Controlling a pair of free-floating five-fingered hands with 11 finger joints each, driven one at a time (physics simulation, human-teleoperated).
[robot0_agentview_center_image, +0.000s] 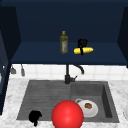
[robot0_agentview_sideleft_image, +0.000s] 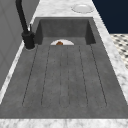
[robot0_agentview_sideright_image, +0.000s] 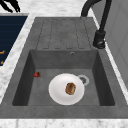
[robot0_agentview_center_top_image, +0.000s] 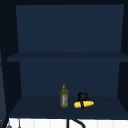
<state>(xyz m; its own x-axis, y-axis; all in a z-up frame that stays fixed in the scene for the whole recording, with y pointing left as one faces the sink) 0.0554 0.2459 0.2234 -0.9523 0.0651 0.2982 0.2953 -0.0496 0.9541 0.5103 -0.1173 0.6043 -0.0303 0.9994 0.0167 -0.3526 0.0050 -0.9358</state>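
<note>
Right hand (robot0_agentview_center_image: 82, 44) is up in the wall cabinet, on the lower shelf (robot0_agentview_center_image: 37, 53), fingers curled over and around a yellow corn cob (robot0_agentview_center_image: 84, 50). The hand sits above and just behind the cob, gripping left of the cob's middle. The cob's long axis runs left-right along the shelf, nearly level, with its right end slightly raised; from these views I cannot tell whether it rests on the shelf or is lifted just clear. The upper view shows the same grip, hand (robot0_agentview_center_top_image: 82, 96) over cob (robot0_agentview_center_top_image: 84, 104).

An olive oil bottle (robot0_agentview_center_image: 63, 42) stands upright just left of the cob, apart from it and from the hand.

Left hand (robot0_agentview_center_image: 35, 116) hangs idle far below the cob, at the front left edge of the sink (robot0_agentview_center_image: 45, 95), over the drainboard corner; fingers appear curled and hold nothing. The right hand is by far the nearer to the cob.

Below the cob: black faucet (robot0_agentview_center_image: 68, 75) and grey sink set in a marble worktop (robot0_agentview_center_image: 13, 85). In the basin lie a white plate (robot0_agentview_sideright_image: 66, 89) carrying a brown piece of food (robot0_agentview_sideright_image: 70, 88) and a small red thing (robot0_agentview_sideright_image: 37, 74). A large red ball (robot0_agentview_center_image: 67, 114) shows at the sink's front edge.
</note>
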